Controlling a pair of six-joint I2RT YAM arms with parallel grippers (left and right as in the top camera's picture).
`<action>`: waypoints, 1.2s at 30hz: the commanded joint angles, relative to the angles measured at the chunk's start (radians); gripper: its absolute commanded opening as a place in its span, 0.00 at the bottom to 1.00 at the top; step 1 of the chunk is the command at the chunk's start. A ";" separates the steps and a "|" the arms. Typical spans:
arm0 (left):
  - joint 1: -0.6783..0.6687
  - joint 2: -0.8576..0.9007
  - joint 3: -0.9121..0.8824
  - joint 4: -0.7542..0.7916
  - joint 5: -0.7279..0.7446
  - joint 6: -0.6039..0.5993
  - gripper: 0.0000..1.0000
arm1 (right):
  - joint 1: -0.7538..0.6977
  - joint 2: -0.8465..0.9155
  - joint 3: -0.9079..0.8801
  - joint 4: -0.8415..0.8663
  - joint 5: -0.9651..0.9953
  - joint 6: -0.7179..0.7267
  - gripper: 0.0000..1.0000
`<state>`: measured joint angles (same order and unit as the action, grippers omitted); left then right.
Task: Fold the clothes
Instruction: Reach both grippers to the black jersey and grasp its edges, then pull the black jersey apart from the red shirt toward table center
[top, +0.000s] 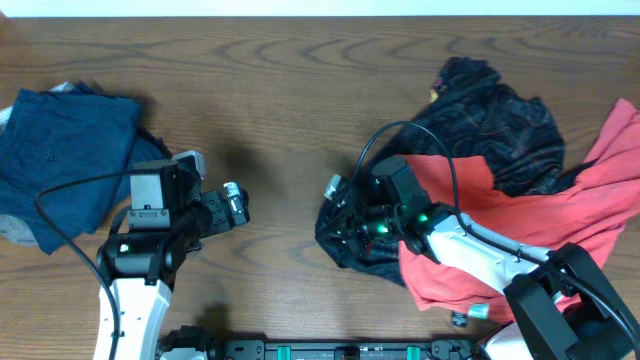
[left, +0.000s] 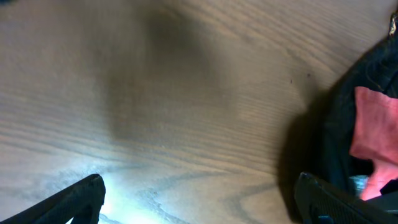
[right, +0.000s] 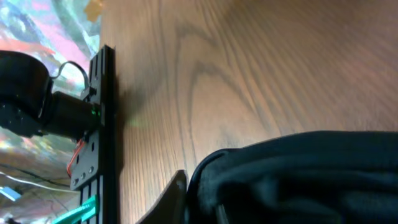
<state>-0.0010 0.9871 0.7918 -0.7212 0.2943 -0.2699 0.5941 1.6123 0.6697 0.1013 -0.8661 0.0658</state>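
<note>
The clothes, a black shirt with thin orange wavy lines (top: 490, 120), lie crumpled at the right of the table, partly under a red T-shirt (top: 600, 200). The shirt's near-left part (top: 350, 250) bunches around my right gripper (top: 345, 222). In the right wrist view black cloth (right: 298, 174) presses against the one finger (right: 171, 202) that shows; the other finger is hidden, and the gripper looks shut on the cloth. My left gripper (top: 235, 205) hovers over bare wood left of centre, open with nothing between its fingers (left: 81, 199). In the left wrist view, the shirt's edge (left: 339, 124) is at the right.
A plain navy garment (top: 60, 160) lies at the table's left end behind the left arm. The red T-shirt also shows in the left wrist view (left: 373, 130). A black rail (right: 99, 124) runs along the table's front edge.
</note>
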 joint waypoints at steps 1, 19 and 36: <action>-0.001 0.035 0.015 0.001 0.056 -0.050 0.98 | -0.016 -0.009 0.025 -0.009 0.104 0.130 0.36; -0.471 0.407 0.014 0.155 0.121 -0.134 0.98 | -0.319 -0.375 0.119 -0.777 0.706 0.140 0.99; -0.515 0.685 0.015 0.245 0.144 -0.236 0.21 | -0.240 -0.153 0.113 -0.735 0.720 0.182 0.60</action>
<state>-0.5137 1.6627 0.8146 -0.4706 0.4393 -0.5205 0.3218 1.4147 0.7753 -0.6582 -0.1528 0.2188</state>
